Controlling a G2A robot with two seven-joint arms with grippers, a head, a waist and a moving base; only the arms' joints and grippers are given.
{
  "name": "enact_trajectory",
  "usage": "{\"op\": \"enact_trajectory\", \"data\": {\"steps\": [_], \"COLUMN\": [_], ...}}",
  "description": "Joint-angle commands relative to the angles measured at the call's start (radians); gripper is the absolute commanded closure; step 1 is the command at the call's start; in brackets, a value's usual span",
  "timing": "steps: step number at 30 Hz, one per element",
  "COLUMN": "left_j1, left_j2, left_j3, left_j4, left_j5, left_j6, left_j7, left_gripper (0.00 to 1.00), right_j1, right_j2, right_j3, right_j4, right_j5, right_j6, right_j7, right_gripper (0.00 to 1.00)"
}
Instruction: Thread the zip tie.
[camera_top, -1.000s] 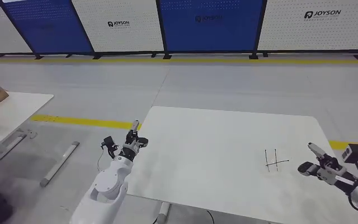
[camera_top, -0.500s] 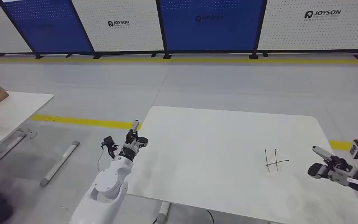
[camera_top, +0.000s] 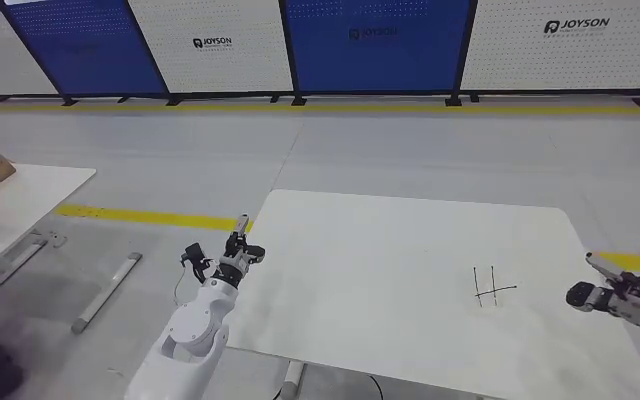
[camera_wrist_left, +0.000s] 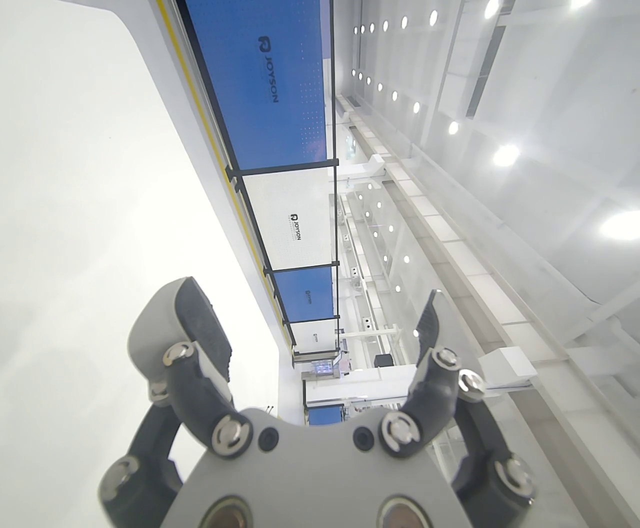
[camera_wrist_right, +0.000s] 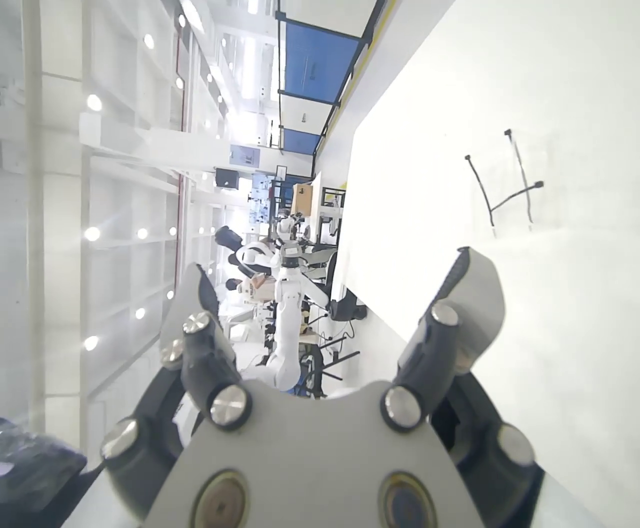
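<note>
The right claw spreads wide and empty by the white table, where three black zip ties lie crossed.

My left arm wears a glossy white, rounded shell, with a thin dark cable looping off near the wrist. The left gripper has a pale grey metal palm plate with two small black holes, and black linkage bars pinned by silver round-head screws. Its fingers are grey-backed with black ribbed pads. My right gripper is built the same way: grey plate, black links, bright screws, silver-backed fingers.
</note>
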Motion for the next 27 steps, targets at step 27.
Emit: {"op": "enact_trajectory", "data": {"steps": [27], "left_j1": [0.0], "left_j2": [0.0], "left_j3": [0.0], "left_j4": [0.0], "left_j5": [0.0], "left_j6": [0.0], "left_j7": [0.0], "left_gripper": [0.0], "right_j1": [0.311], "right_j2": [0.122], "right_j3": [-0.417], "right_j4": [0.317], "right_j5": [-0.147], "right_j6": [-0.014], "right_j7": [0.004], "right_gripper": [0.0]}}
